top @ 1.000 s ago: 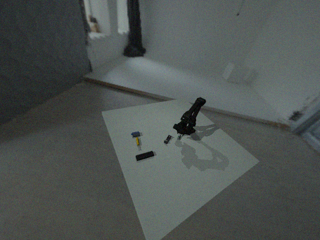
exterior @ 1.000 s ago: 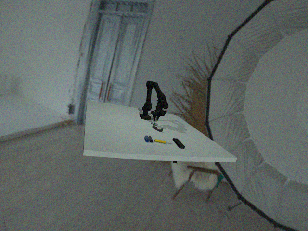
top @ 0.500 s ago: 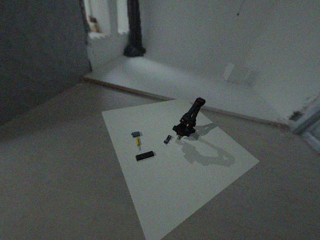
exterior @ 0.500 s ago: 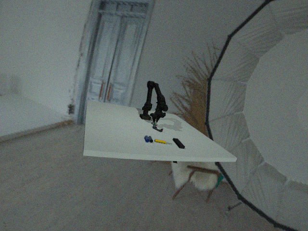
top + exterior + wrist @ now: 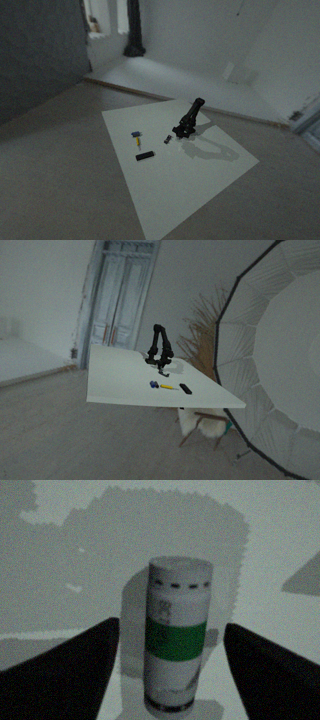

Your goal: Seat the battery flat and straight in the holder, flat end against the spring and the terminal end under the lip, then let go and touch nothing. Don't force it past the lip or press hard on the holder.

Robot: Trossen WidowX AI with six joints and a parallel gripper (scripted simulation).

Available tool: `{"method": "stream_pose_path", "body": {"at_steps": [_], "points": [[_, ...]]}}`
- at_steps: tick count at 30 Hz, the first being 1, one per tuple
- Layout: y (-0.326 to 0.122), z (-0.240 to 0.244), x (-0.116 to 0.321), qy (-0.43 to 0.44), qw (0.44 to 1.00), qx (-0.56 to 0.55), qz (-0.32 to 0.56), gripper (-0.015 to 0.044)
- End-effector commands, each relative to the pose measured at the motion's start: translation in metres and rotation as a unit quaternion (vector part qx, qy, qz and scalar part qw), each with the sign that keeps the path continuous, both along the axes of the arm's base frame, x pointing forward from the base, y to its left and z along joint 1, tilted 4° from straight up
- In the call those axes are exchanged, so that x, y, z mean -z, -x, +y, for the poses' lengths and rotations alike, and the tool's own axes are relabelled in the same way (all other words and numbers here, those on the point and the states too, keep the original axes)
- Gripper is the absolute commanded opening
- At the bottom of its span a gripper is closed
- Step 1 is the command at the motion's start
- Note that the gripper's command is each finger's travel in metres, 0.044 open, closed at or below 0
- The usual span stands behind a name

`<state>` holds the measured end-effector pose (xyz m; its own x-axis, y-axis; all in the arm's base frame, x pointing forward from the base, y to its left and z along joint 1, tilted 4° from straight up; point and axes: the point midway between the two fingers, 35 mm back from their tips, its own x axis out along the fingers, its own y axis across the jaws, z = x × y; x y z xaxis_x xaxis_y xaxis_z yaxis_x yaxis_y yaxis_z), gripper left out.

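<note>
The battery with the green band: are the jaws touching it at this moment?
Apart. In the wrist view the battery lies between the two dark jaws of the gripper, and pale table shows on both sides of it.

battery on table, seemingly untouched between open jaws
</note>
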<state>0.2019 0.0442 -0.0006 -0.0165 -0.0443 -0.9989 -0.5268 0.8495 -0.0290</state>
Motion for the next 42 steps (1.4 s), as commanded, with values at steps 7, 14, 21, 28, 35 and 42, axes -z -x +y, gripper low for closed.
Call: {"method": "stream_pose_path", "body": {"at_steps": [7, 14, 21, 28, 35, 42], "points": [[0.001, -0.001, 0.003, 0.002, 1.000, -0.001, 0.001, 0.0098], [0.000, -0.001, -0.002, 0.002, 1.000, -0.001, 0.001, 0.0087], [0.000, 0.001, -0.047, 0.002, 1.000, -0.001, 0.001, 0.0087], [-0.020, 0.001, -0.054, 0.002, 1.000, 0.004, 0.000, 0.0087], [-0.060, -0.004, -0.065, 0.000, 1.000, 0.024, -0.003, 0.0087], [-0.100, -0.013, -0.072, -0.001, 0.999, 0.039, -0.005, 0.0087]]}}
